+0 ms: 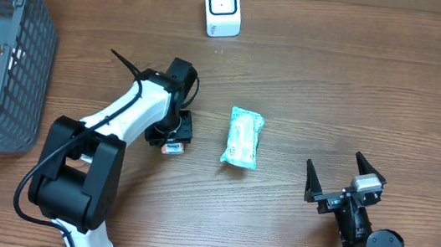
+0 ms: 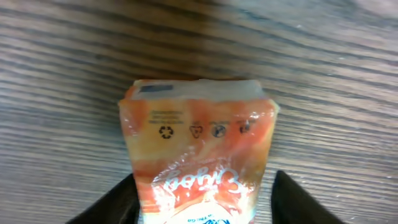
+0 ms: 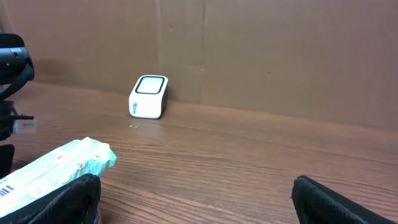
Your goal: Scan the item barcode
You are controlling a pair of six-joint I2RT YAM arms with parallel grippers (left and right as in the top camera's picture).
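Item under inspection: the orange packet (image 2: 199,137). It lies on the table (image 1: 334,87) left of centre in the overhead view, under the left gripper (image 1: 171,140). It is well apart from the scanner (image 1: 222,7), which stands at the top centre of the frame.

Left jaws: spread to either side of the packet. The wrist view shows a sliver of wood between the packet and the right-hand one of the two fingers (image 2: 298,202), so there is no pinch. Whether the other finger touches the wrapper cannot be told.

Right gripper (image 1: 346,183): lower right of the overhead view, jaws wide apart, empty.

Also present are a green packet (image 1: 242,138) lying flat at centre and a basket (image 1: 30,58) at the upper left with goods in it.

Finding: the scan does not look to be done from this position. The upturned face of the orange packet shows recycling marks and print, but no barcode can be made out.

Recommendations for the step in hand:
- Open fully and let go of the packet, leaving it on the table, then close squarely on its long sides. The film is soft and glossy, so grip firmly enough that it does not slip — but do not crumple the printed face.
- Lift clear of the table before travelling toward the top of the frame.
- Find the barcode face and turn it to the scanner window, held flat and steady.
- Keep the path left of the green packet.
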